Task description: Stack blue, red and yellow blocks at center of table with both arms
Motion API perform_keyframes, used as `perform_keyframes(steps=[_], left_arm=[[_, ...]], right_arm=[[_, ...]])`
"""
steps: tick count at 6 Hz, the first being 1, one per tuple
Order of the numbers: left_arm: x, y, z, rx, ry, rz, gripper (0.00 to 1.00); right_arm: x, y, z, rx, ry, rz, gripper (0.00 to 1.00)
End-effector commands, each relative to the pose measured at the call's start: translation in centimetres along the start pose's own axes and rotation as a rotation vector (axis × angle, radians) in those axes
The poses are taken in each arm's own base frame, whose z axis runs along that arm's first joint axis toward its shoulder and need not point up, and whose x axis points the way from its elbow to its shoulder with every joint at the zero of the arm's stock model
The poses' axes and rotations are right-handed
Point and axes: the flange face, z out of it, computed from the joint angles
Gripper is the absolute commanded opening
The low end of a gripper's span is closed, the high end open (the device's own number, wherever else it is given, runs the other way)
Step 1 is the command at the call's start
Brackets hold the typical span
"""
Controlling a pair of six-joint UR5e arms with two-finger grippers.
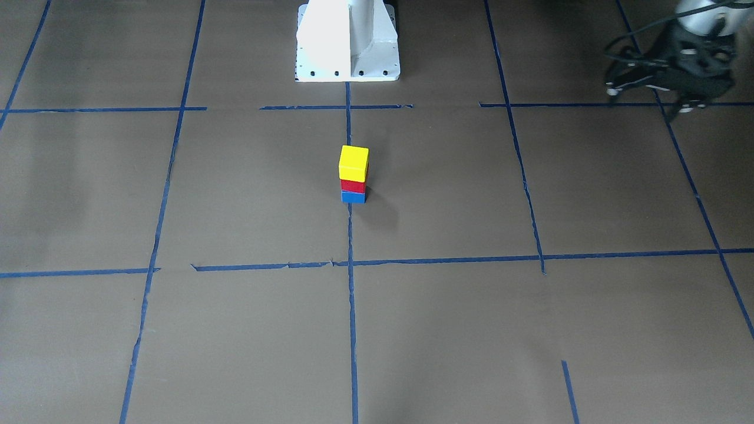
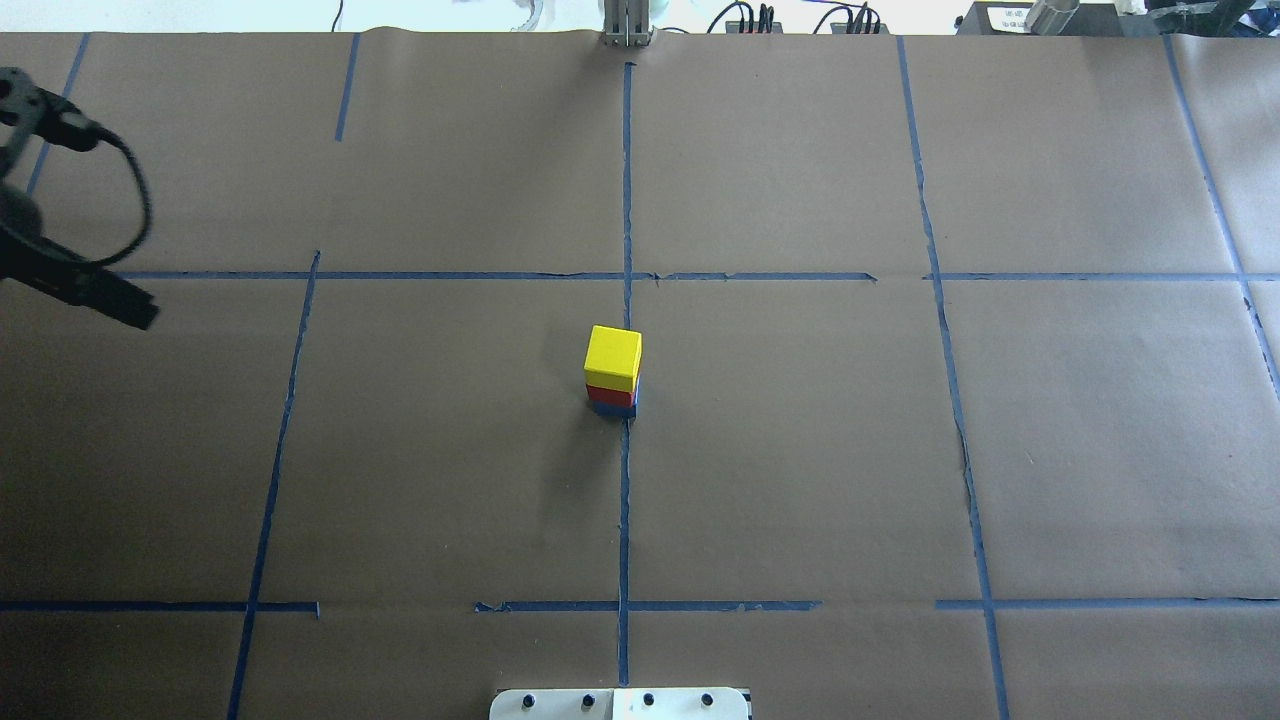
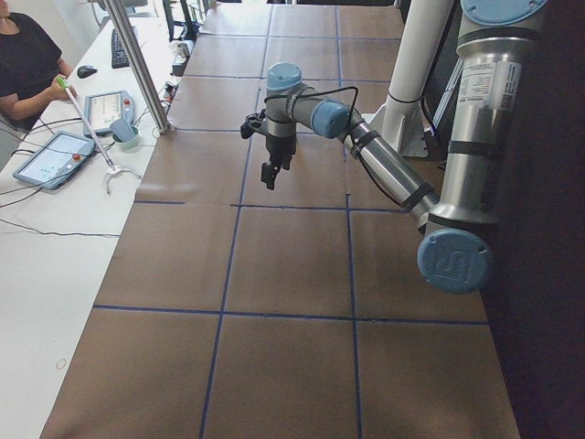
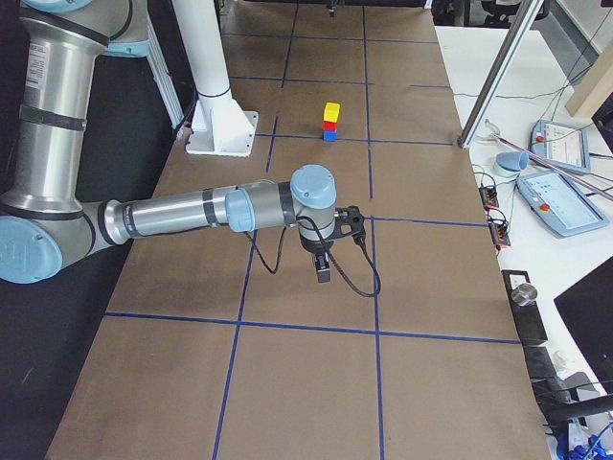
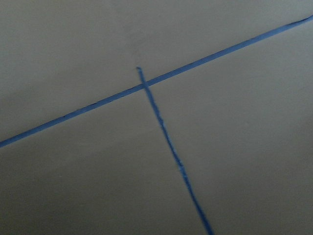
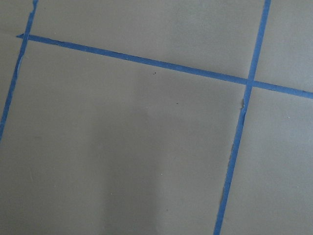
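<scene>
On the white side bench (image 3: 55, 265) we note a near tablet (image 3: 50, 157), a farther tablet (image 3: 114, 110), a mouse (image 3: 87, 70), a keyboard (image 3: 120, 48) and a blue cup (image 3: 125, 133) beside a metal post (image 3: 137, 64); a person (image 3: 27, 55) in black sits there.

Pretty bright room, white desk (image 3: 37, 274) off to the side with a tablet (image 3: 46, 157), keyboard (image 3: 120, 48), mouse (image 3: 87, 70) and a person (image 3: 27, 64) sitting there.

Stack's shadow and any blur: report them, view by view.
Front-facing: the stack throws a soft shadow toward lower right on the table. Overhead: its shadow falls lower left, and the far edge beyond the table is blown out white. Left wrist: dim, tape soft. Right wrist: tape sharper.
</scene>
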Motion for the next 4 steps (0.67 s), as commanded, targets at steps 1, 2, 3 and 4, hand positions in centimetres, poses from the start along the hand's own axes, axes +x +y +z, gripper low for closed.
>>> perform_keyframes(steps=[1,2,3,4], left_arm=[[-17.7,7.6,2.7,-0.029,0.141,-0.047,1.00],[-23.2,9.5,6.4,-0.053,0.182,-0.025,1.00],[-24.0,10.6,7.2,-0.083,0.160,-0.085,1.00],[-24.0,10.7,7.2,-0.088,0.157,-0.134,1.00]], right_arm=[[0.6,0.5,-0.6,0.009,-0.004,-0.011,1.00],[1.2,0.8,-0.2,-0.002,0.007,-0.001,1.00],[1.6,1.0,0.2,-0.010,0.011,0.007,1.00],[1.8,1.1,0.3,-0.013,0.011,0.012,1.00]])
